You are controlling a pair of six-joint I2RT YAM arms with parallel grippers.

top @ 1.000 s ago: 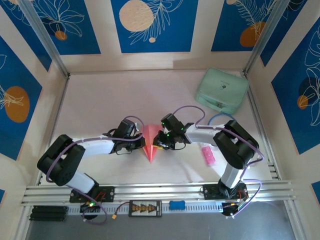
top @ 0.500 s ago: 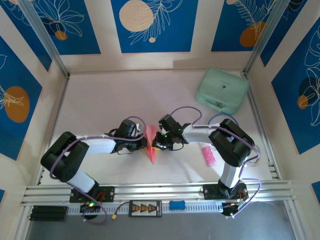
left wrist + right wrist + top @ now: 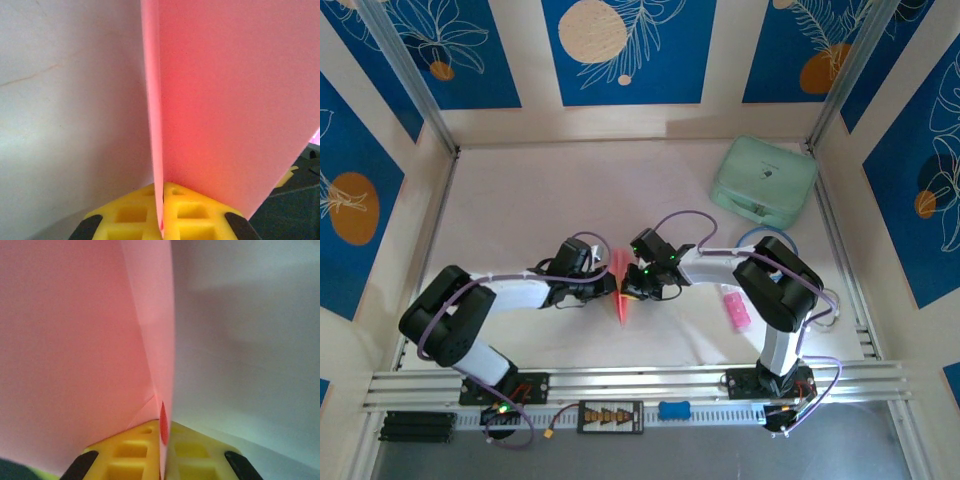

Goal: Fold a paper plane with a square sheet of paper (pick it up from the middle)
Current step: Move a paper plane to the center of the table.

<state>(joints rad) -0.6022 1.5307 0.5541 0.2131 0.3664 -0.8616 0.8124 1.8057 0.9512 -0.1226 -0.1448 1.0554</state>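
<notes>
The square sheet of paper is folded into a slim salmon-pink paper plane (image 3: 621, 277), its tip pointing toward the near edge. It stands on edge at the table's middle, a narrow sliver from above. My left gripper (image 3: 608, 288) comes in from the left and my right gripper (image 3: 631, 290) from the right, both pinching it. In the left wrist view the yellow pads (image 3: 130, 217) are shut on the paper plane's (image 3: 225, 100) thin edge. In the right wrist view the pads (image 3: 200, 455) clamp the paper plane's (image 3: 75, 340) folded layers.
A mint-green case (image 3: 764, 181) sits at the back right. A small bright-pink stick-shaped object (image 3: 736, 310) lies right of the grippers, near the right arm's elbow. Aluminium rails (image 3: 640, 380) run along the near edge, and panelled walls enclose the table.
The plane's wings have closed from a wider triangle to a narrow upright sliver. The right gripper has shut on the paper and shifted slightly left; the left gripper stayed shut.
</notes>
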